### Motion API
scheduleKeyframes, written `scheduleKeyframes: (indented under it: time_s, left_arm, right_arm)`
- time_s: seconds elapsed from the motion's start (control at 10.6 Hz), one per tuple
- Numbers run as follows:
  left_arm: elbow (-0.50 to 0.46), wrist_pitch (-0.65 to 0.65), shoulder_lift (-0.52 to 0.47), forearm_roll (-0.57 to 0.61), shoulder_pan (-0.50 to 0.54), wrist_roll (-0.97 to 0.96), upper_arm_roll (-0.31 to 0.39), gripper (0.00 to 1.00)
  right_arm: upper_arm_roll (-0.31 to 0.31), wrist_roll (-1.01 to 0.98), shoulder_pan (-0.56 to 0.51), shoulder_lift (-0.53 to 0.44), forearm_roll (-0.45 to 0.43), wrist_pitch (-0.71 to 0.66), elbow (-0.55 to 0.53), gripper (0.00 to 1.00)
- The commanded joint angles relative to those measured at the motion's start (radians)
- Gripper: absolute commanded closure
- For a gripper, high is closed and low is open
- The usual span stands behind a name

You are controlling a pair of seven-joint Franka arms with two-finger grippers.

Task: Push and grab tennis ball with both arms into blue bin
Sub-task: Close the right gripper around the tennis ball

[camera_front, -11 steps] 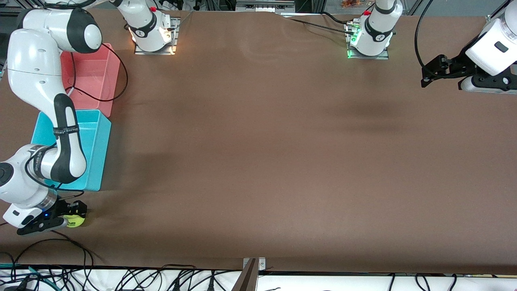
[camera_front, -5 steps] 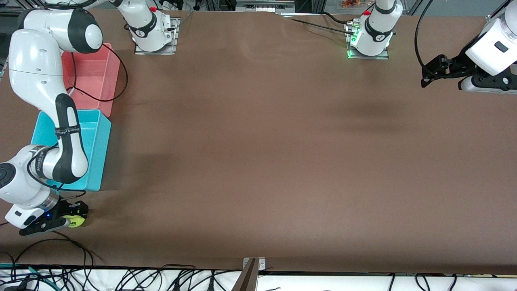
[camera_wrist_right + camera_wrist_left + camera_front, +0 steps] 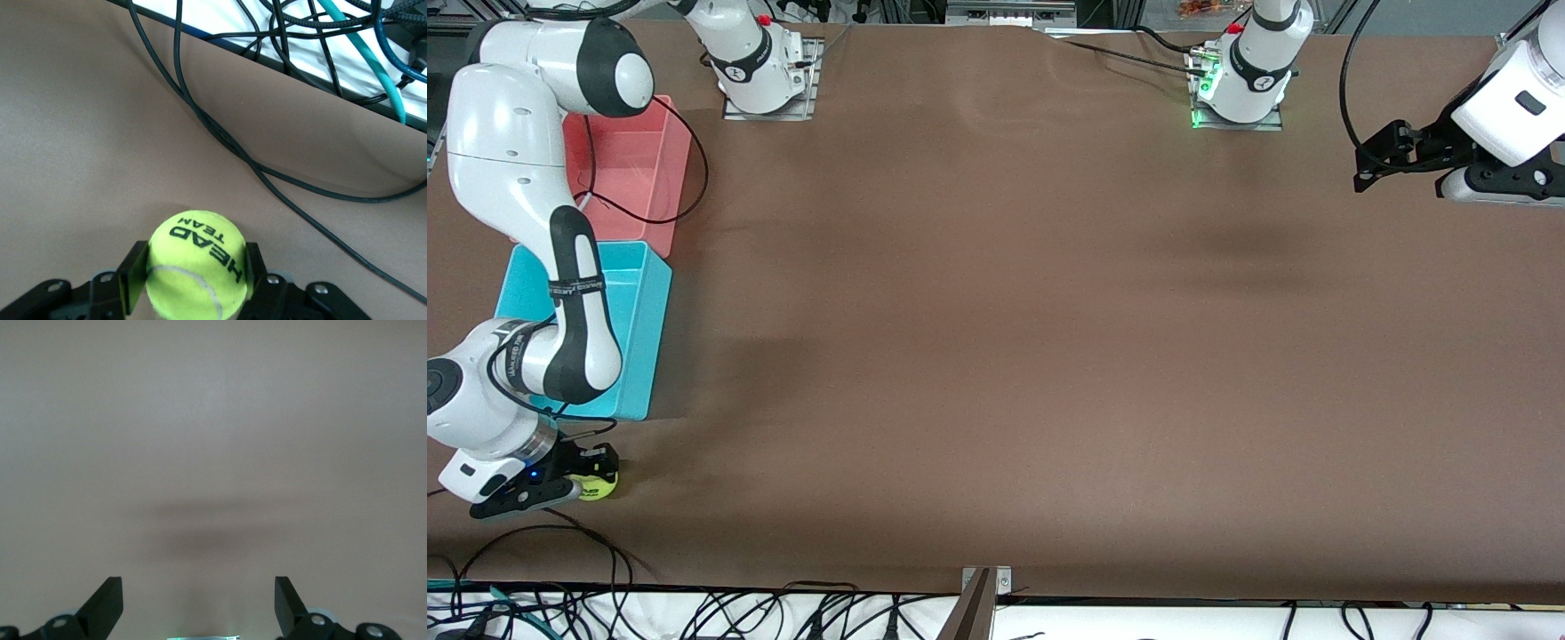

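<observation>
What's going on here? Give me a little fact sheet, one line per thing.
ball: the tennis ball is on the table, nearer the front camera than the blue bin
right gripper: the right gripper is closing on the ball
left gripper: the left gripper is open, waiting over bare table
pink bin: the pink bin is beside the blue bin, farther from the camera

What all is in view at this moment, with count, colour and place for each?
tennis ball: one, yellow-green, on the table nearer the front camera than the blue bin, between the right claw's fingers.
blue bin: one, cyan, at the right arm's end of the table.
pink bin: one, pink, beside the blue bin, farther from the camera.
table: one, brown.
cables: several, black and teal, along the table edge.
right claw: one, black, closing on the tennis ball.
left claw: one, black, open, waiting over the left arm's end.
</observation>
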Motion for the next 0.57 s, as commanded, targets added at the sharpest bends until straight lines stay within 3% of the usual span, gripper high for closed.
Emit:
scheduleKeyframes:
  time_s: [0.0, 0.19, 0.47]
  left_arm:
    - [0.040, -0.025, 0.020, 0.012, -0.005, -0.012, -0.002, 0.00]
    - [0.040, -0.025, 0.020, 0.012, -0.005, -0.013, -0.002, 0.00]
    - [0.040, -0.025, 0.020, 0.012, -0.005, -0.013, -0.002, 0.00]
  right_arm:
    - [-0.001, -0.009, 0.000, 0.023, -0.015, -0.002, 0.041, 0.42]
    - [-0.003, -0.012, 0.000, 0.020, -0.018, -0.009, 0.041, 0.56]
    - [-0.001, -0.012, 0.000, 0.017, -0.027, -0.015, 0.041, 0.60]
